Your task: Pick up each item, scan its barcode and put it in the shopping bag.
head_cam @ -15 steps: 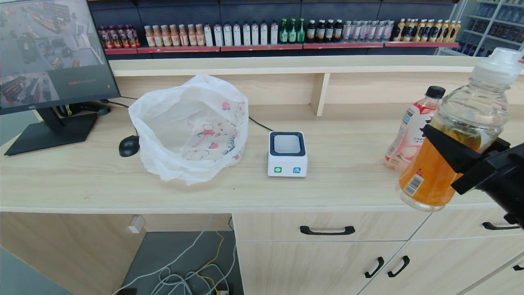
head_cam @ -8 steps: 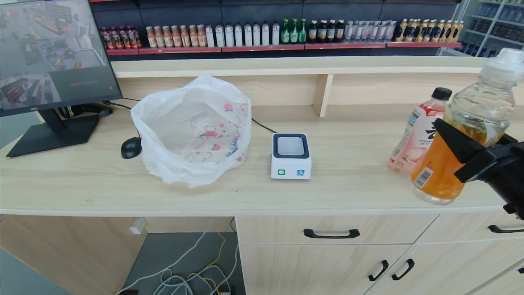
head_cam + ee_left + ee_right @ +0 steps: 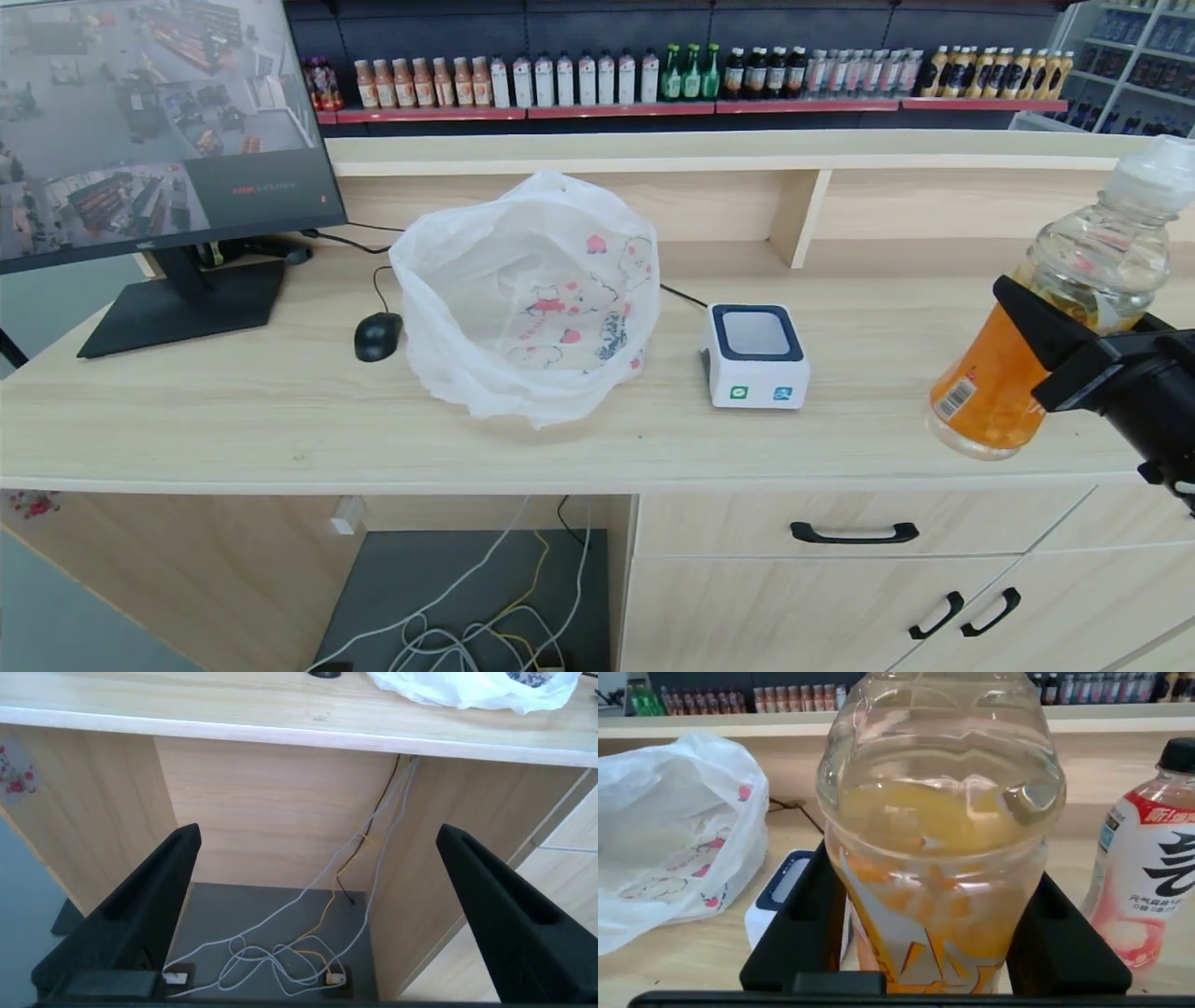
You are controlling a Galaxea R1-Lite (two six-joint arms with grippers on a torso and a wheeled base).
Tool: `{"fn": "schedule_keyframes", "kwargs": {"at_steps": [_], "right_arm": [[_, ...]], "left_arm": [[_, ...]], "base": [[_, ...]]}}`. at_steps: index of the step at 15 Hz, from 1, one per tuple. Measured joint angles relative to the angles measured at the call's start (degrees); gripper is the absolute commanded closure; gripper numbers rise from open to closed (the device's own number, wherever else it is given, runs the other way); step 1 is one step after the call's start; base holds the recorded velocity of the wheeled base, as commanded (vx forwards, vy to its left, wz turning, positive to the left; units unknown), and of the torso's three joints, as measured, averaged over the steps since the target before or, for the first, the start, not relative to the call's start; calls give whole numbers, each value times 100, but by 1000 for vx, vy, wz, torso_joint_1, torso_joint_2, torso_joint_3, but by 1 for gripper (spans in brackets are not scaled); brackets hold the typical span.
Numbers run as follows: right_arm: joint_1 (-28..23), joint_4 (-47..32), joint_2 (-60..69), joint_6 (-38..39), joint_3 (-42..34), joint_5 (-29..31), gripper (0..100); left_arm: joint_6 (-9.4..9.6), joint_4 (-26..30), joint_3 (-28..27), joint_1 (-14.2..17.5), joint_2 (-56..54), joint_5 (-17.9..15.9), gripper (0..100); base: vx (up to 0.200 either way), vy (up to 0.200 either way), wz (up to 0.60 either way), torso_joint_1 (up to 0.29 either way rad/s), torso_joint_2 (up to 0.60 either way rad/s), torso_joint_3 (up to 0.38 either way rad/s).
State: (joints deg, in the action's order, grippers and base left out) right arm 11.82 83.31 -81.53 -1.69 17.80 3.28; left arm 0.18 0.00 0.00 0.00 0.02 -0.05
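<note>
An orange drink bottle with a clear top and white cap hangs tilted over the counter's right end, my right gripper shut on its middle. In the right wrist view the same bottle sits between the black fingers. The white scanner stands on the counter to the bottle's left, its window facing up. Left of it stands the white printed shopping bag, mouth open upward. A pink drink bottle stands beside the held one. My left gripper hangs open in front of the counter's front edge.
A monitor and a black mouse sit on the wooden counter at the left. A raised back ledge runs along the rear. Drawers with black handles lie below; cables trail under the counter.
The whole head picture has slid to the right, so the camera has turned. The right gripper has kept hold of the orange bottle, which stands closer to the scanner than before.
</note>
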Motion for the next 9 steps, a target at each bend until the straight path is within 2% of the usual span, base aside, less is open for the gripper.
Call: {"fn": "schedule_keyframes", "kwargs": {"at_steps": [5,9], "right_arm": [[-37,-189,61,123,-11,24,100],[258,-177,80,-66,249,2,100]], "left_arm": [[6,2,0,0,0,0,0],[6,0,0,-5,0,-2,0]], "base": [[0,0,0,0,0,0],[0,0,0,0,0,0]]}}
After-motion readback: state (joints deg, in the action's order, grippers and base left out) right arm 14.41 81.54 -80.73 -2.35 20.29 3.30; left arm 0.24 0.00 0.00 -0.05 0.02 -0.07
